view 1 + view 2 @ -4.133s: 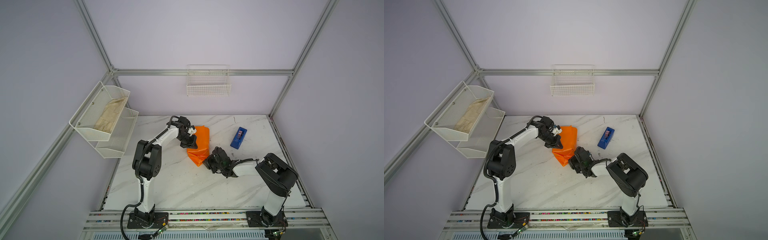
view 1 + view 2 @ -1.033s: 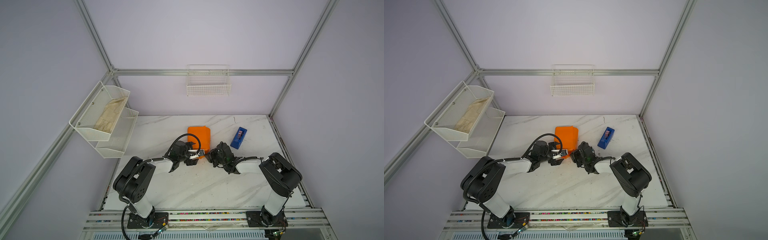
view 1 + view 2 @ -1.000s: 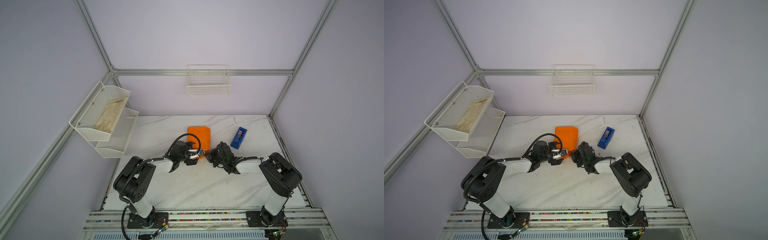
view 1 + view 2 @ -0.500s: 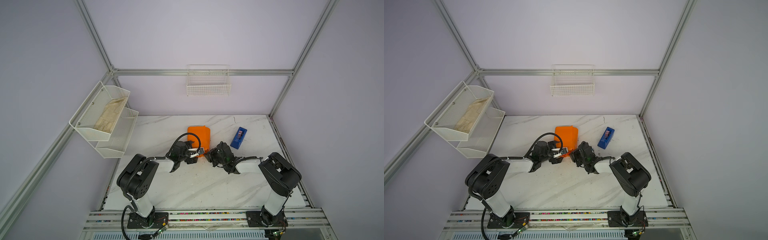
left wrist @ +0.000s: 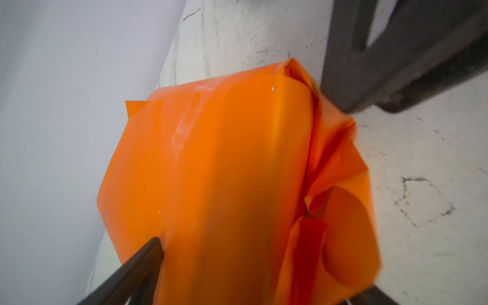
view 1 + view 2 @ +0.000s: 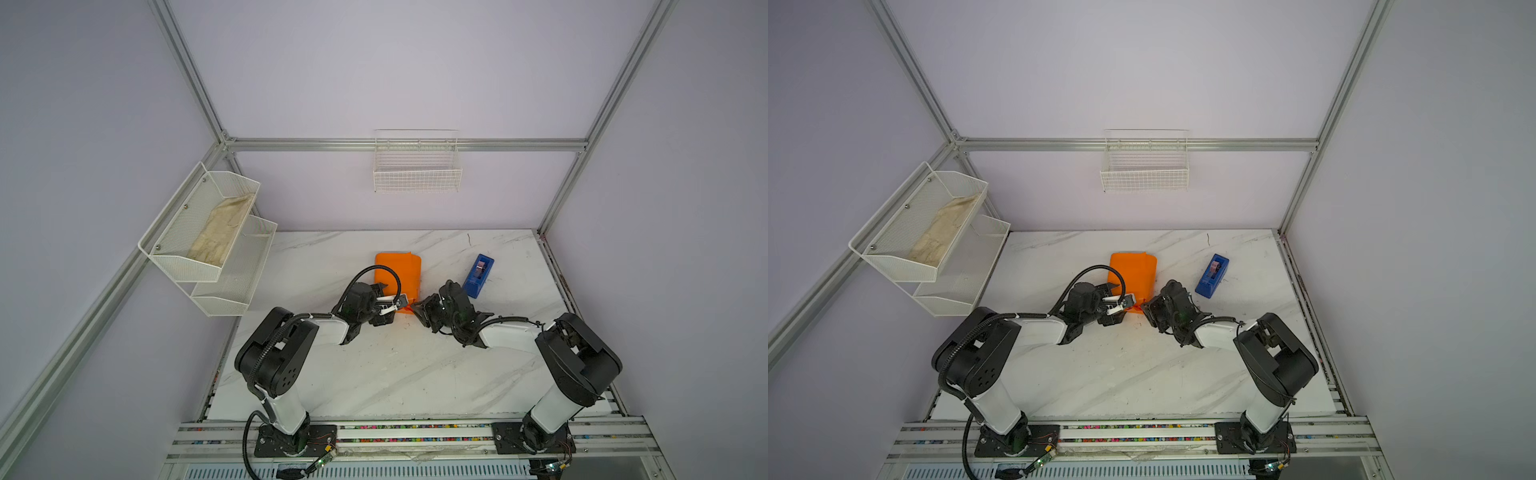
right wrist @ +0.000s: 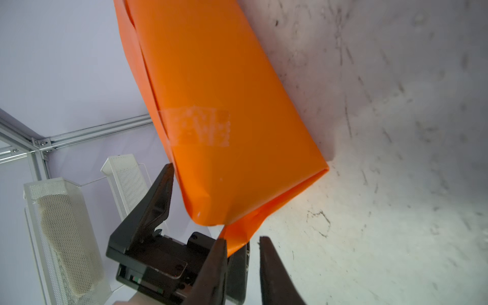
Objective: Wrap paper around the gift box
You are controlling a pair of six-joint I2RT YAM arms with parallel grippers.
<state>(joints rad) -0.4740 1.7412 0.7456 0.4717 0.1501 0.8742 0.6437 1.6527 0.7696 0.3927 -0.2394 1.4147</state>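
The paper (image 6: 399, 270) (image 6: 1133, 270) lies folded as an orange parcel at the middle back of the table, with a clear tape strip (image 7: 200, 129) across its seam. The gift box is hidden inside it. My left gripper (image 6: 388, 303) (image 5: 264, 266) is open, its jaws wide on either side of the parcel's near end (image 5: 224, 158). My right gripper (image 6: 419, 309) (image 7: 243, 239) sits at the parcel's near right corner. Its jaws are slightly parted, with the tip of a loose paper flap (image 7: 240, 232) between them and table showing through the gap.
A blue tape dispenser (image 6: 478, 276) (image 6: 1212, 276) stands right of the parcel, behind my right arm. A white mesh rack (image 6: 208, 232) holding a cloth hangs on the left wall. A wire basket (image 6: 417, 166) hangs on the back wall.
Four seconds ago the paper at the parcel's near end stuck out toward the front; now it is mostly folded in. In the last second my right jaws parted off the flap and my left jaws narrowed slightly around the parcel's end.
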